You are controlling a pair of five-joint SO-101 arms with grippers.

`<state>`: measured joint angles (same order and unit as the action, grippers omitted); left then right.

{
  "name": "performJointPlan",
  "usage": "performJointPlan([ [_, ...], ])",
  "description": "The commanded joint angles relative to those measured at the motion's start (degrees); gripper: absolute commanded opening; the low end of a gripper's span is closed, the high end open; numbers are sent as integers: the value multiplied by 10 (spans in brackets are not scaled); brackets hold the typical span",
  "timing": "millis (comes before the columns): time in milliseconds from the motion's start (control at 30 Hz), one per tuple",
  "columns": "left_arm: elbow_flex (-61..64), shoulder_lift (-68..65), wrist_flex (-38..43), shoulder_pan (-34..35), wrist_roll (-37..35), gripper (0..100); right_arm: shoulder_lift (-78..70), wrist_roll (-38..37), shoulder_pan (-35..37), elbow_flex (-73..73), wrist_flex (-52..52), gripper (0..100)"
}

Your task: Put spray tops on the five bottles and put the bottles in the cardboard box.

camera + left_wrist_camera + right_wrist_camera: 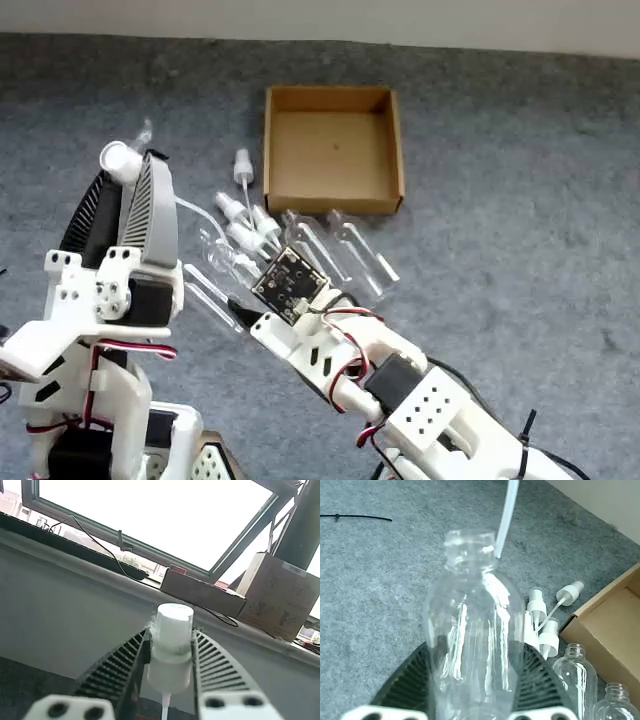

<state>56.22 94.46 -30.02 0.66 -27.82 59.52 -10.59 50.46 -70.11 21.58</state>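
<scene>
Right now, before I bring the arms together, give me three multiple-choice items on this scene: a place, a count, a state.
1. The open brown cardboard box lies: A between the arm bases; B on the grey carpet beyond the loose clear bottles; C on top of an arm.
2. Bottles inside it: A none; B two; C five.
3. The right gripper is: A open and empty; B shut on a black cable; C shut on a clear plastic bottle.
Answers: B, the high view shows it on the carpet past the bottles; A, its floor is bare; C, in the right wrist view it clamps the bottle's sides.
</scene>
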Motion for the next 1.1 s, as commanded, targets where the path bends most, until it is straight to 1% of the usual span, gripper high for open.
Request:
performJointPlan([
  [0,-35,2,-2,-7,4,14,18,2,0,5,-15,3],
  [133,-49,2,-12,-7,4,14,18,4,-2,5,-15,3],
  [300,-70,2,-19,-6,5,14,17,5,-37,5,-15,3],
  [400,-68,2,-19,-6,5,14,17,5,-43,4,-15,3],
  [633,-68,-2,-17,-6,5,14,17,5,-38,4,-15,3],
  [800,-60,-4,-13,-6,5,14,17,5,-2,4,-15,3],
  [967,-22,-5,31,-6,7,14,17,5,1,4,-15,3],
  [1067,-4,-4,36,-6,7,14,17,5,0,4,-15,3],
])
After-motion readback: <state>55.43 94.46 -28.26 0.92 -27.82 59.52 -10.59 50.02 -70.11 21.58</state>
